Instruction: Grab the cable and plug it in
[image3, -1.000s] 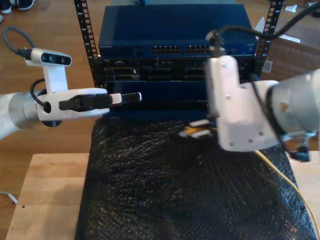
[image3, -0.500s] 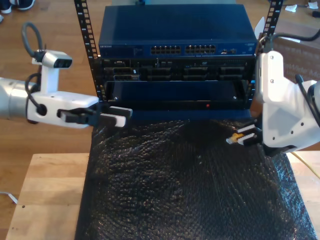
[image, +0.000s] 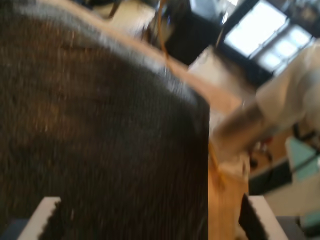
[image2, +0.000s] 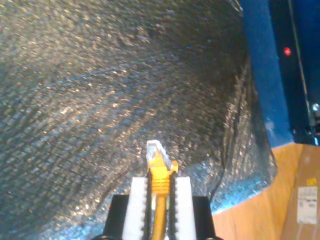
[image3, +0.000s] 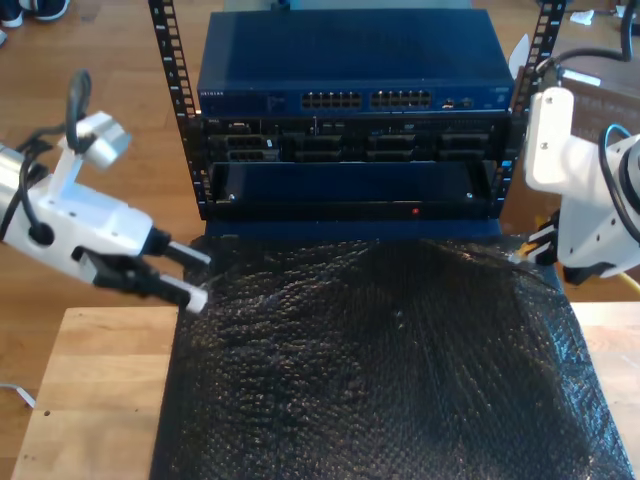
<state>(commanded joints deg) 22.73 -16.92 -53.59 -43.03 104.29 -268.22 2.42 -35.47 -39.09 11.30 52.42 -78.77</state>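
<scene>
My second end effector (image2: 160, 192) clamped on cable (image2: 159, 220) just behind plug (image2: 156, 152), tip free for socket. My first end effector (image: 150, 220) spread apart, empty, over black mat (image: 100, 125).

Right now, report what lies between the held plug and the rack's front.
In my second wrist view, only black bubble wrap lies between the cable plug in my second gripper and the blue rack.

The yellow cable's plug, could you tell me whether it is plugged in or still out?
Out: the plug sticks from my second gripper, shut on it above the black mat.
</scene>
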